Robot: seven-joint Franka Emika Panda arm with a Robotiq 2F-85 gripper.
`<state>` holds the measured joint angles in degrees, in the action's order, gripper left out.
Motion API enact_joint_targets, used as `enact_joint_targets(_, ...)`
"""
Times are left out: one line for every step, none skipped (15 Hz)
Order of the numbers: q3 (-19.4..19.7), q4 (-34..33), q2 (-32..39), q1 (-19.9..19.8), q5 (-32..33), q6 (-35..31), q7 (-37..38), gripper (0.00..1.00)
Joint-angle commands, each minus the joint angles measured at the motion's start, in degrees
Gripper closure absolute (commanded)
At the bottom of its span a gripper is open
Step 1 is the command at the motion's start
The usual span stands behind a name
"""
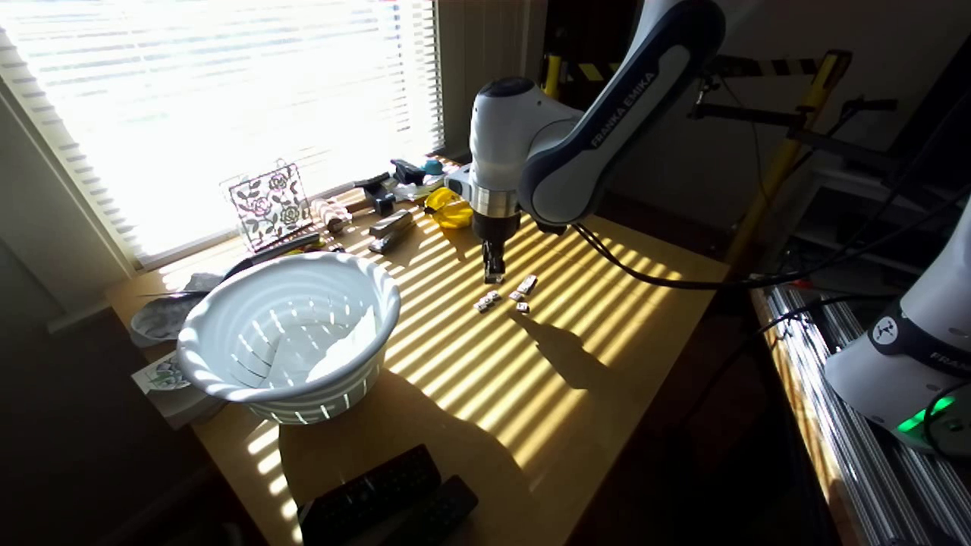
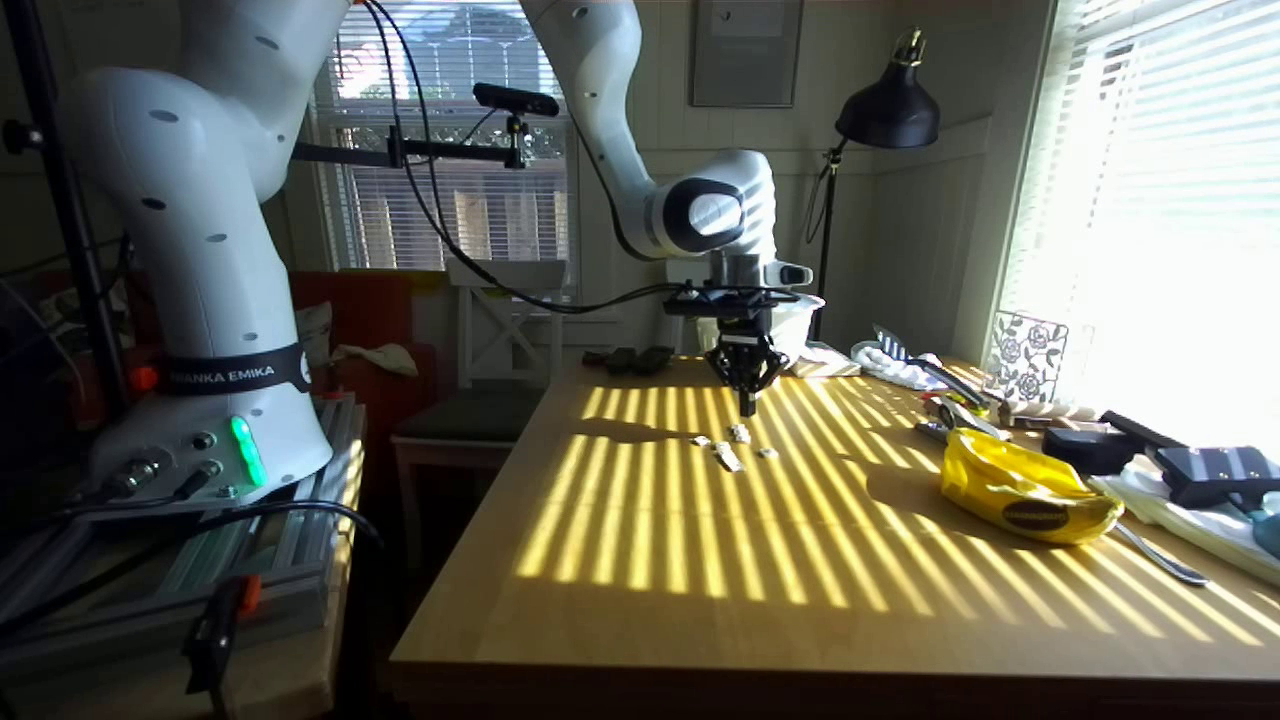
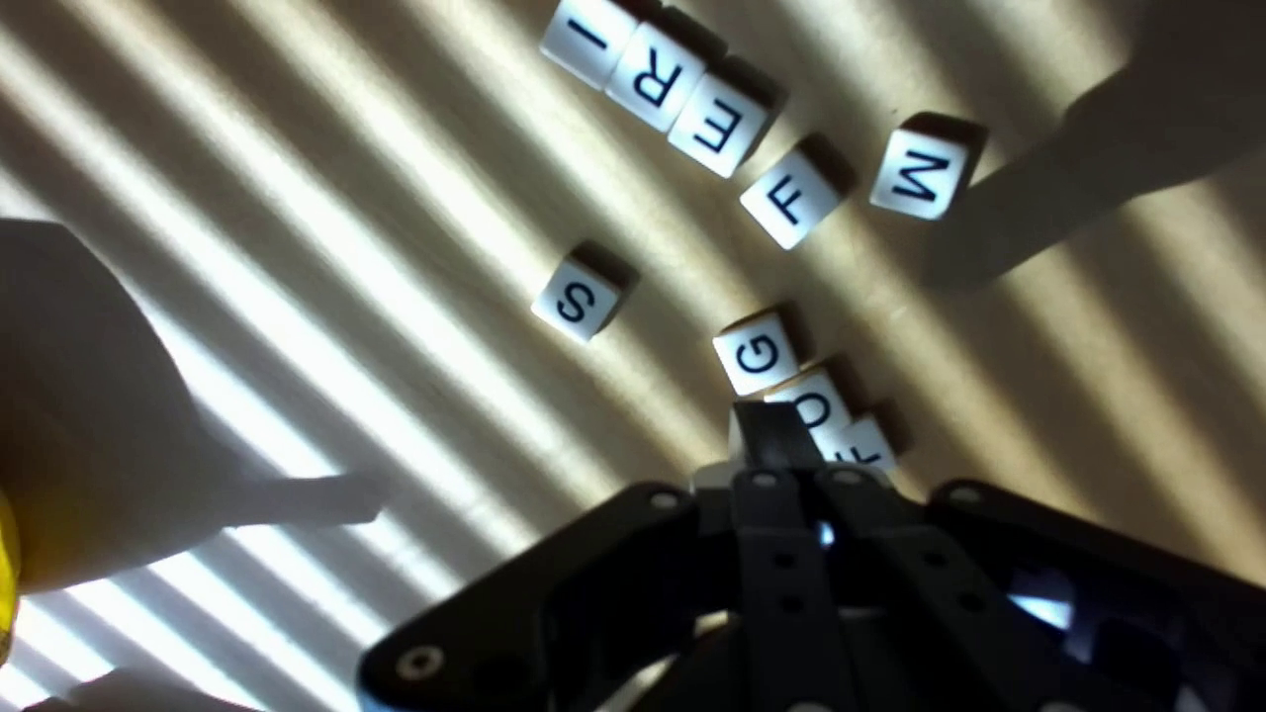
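Presently, the end effector [image 2: 747, 403] hangs above the sunlit worktop [image 2: 640, 625], its jaws together, close to the G cube [image 3: 757, 354], while the S cube [image 3: 576, 300] and R cube [image 3: 655, 78] lie farther off.

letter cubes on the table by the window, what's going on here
A robot arm reaches over the table, its tool hanging just above the letter cubes. The tool is shut and no cube shows in its grip. In the wrist view, I, R and E stand side by side in a row, while S and M sit on their own. G and O lie together with another cube, partly hidden by the tool. A pale basket also stands on the table.
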<state>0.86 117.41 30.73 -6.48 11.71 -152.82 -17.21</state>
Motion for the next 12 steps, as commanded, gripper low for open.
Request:
enact_joint_targets(1.0,0.2,-1.3,1.5,-1.9,0.6,6.2,1.00)
enact_joint_targets(1.2,0.0,-1.3,1.8,-2.3,0.7,8.2,1.00)
enact_joint_targets(1.2,-0.1,-1.4,2.0,-2.6,0.8,9.7,1.00)
enact_joint_targets(1.3,-0.2,-1.5,2.2,-3.2,0.9,11.3,1.00)
enact_joint_targets(1.4,-0.4,-1.6,2.3,-3.8,1.0,12.8,1.00)
enact_joint_targets(1.6,-0.5,-1.8,2.6,-4.2,1.1,14.3,1.00)
enact_joint_targets(1.8,-0.5,-1.9,2.9,-4.5,1.1,15.6,1.00)
enact_joint_targets(1.9,-0.5,-2.1,3.1,-4.8,1.3,16.7,1.00)
enact_joint_targets(2.0,-0.5,-2.3,3.2,-5.1,1.5,17.8,1.00)
enact_joint_targets(2.2,-0.4,-2.6,3.4,-5.4,1.6,18.9,1.00)
enact_joint_targets(2.4,-0.4,-2.7,3.7,-5.6,1.4,20.1,1.00)
enact_joint_targets(2.4,-0.3,-2.9,3.6,-6.0,1.5,20.7,1.00)
